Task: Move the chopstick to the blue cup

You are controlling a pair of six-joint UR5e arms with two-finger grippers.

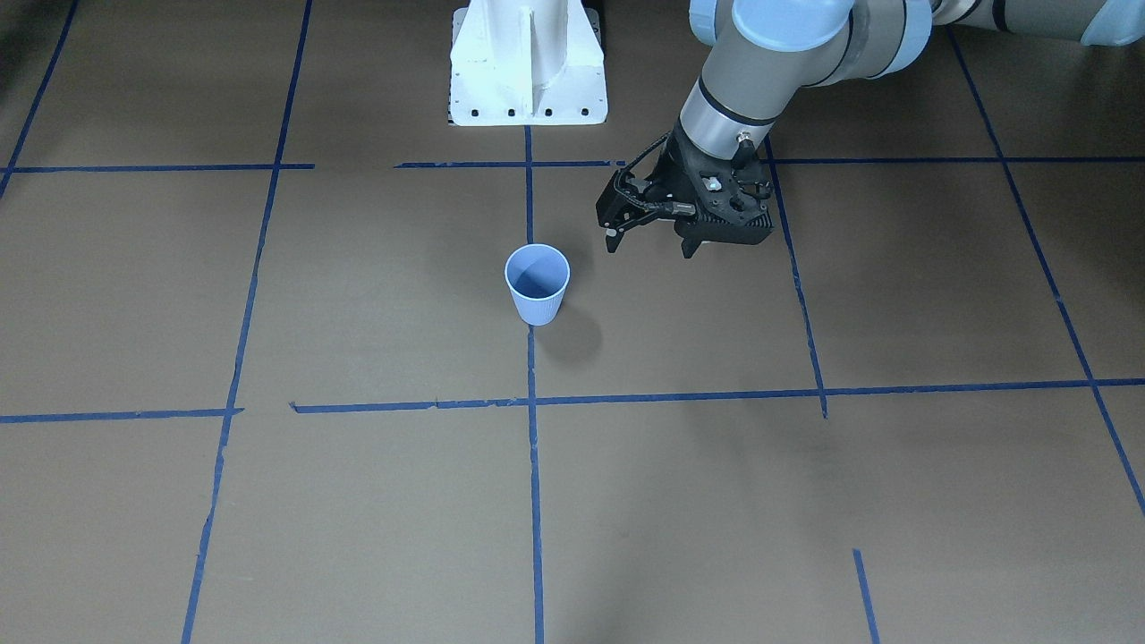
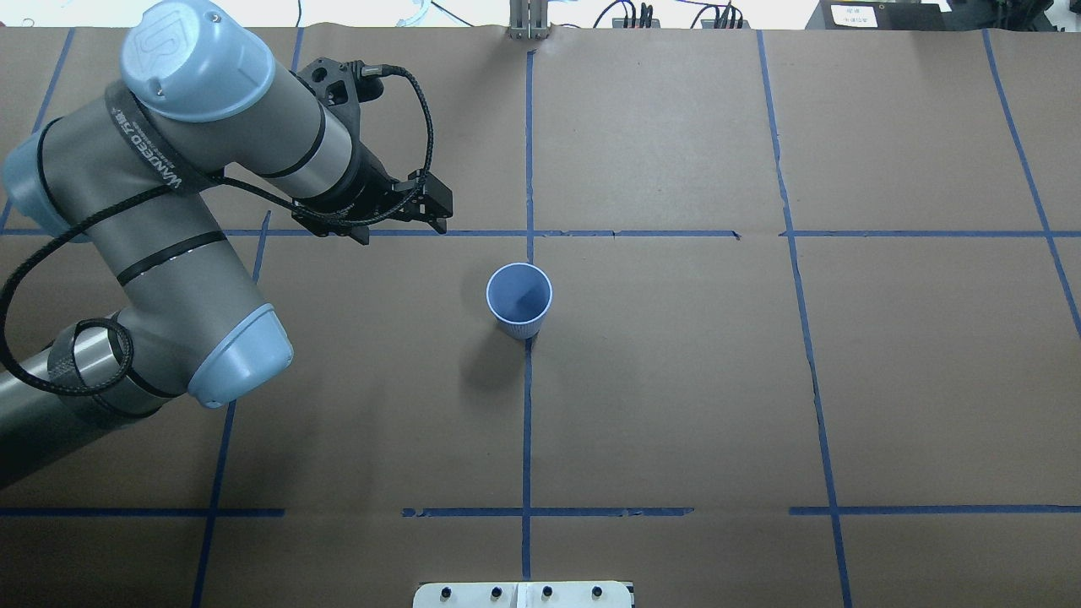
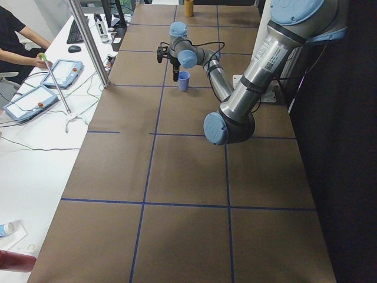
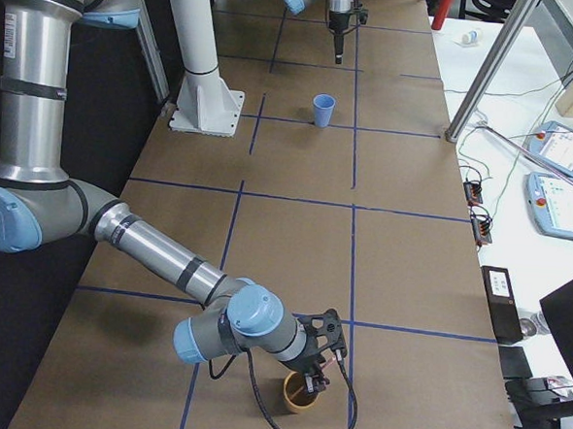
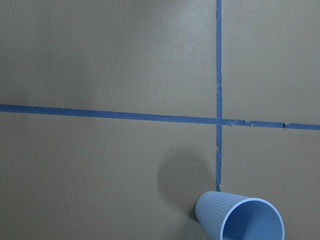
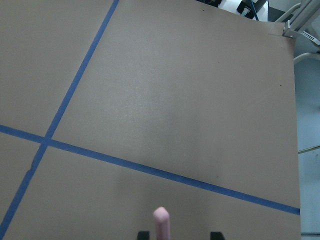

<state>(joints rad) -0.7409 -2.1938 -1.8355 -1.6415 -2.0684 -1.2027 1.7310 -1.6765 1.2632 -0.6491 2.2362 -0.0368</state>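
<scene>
The blue cup stands upright and empty at the table's middle on a blue tape line, also in the overhead view and left wrist view. My left gripper is open and empty, hovering beside the cup on the robot's left. One pale pink chopstick shows only its tip, between the spread fingertips of my right gripper, which touch nothing. In the exterior right view my right gripper hangs over an orange cup at the table's near end.
The white robot base stands behind the blue cup. Blue tape lines cross the brown table. A metal post and a side desk with tablets lie past the table's far edge. A person sits at that desk.
</scene>
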